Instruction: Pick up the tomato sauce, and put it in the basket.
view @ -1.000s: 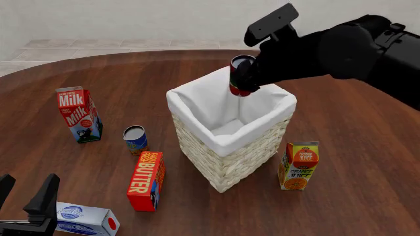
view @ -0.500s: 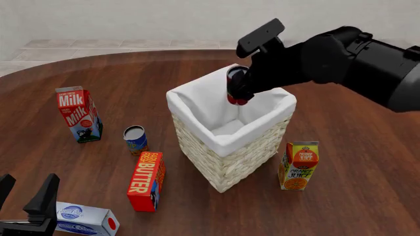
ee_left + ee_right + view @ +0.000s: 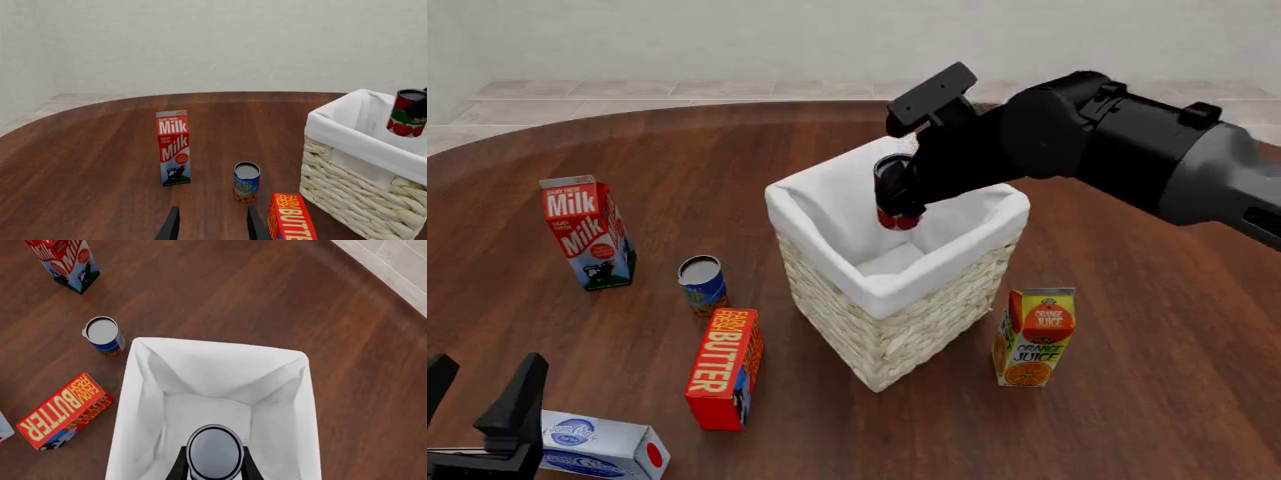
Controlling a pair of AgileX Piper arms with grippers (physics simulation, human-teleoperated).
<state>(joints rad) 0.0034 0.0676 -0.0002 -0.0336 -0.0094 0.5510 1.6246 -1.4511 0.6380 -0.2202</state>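
Note:
The tomato sauce [image 3: 893, 196], a small can with a red label and silver top, hangs upright over the open mouth of the basket [image 3: 881, 330]. My right gripper [image 3: 902, 200] is shut on it from the far right side. In the right wrist view the can's top [image 3: 213, 452] sits between the fingers [image 3: 179, 466], directly above the basket's white lining [image 3: 213, 346]. The left wrist view shows the can [image 3: 407, 113] above the basket's rim [image 3: 347, 131]. My left gripper [image 3: 478, 398] stays low at the near left, open and holding nothing.
A milk carton [image 3: 586, 232] stands at the left. A blue-labelled can [image 3: 702, 284] and a lying butter box [image 3: 726, 367] are left of the basket. An orange juice carton [image 3: 1036, 336] stands to its right. A white and blue box [image 3: 598, 444] lies beside my left gripper.
My right arm has carried the can leftward and downward, from above the basket's far rim to lower over its opening. The left arm has not moved.

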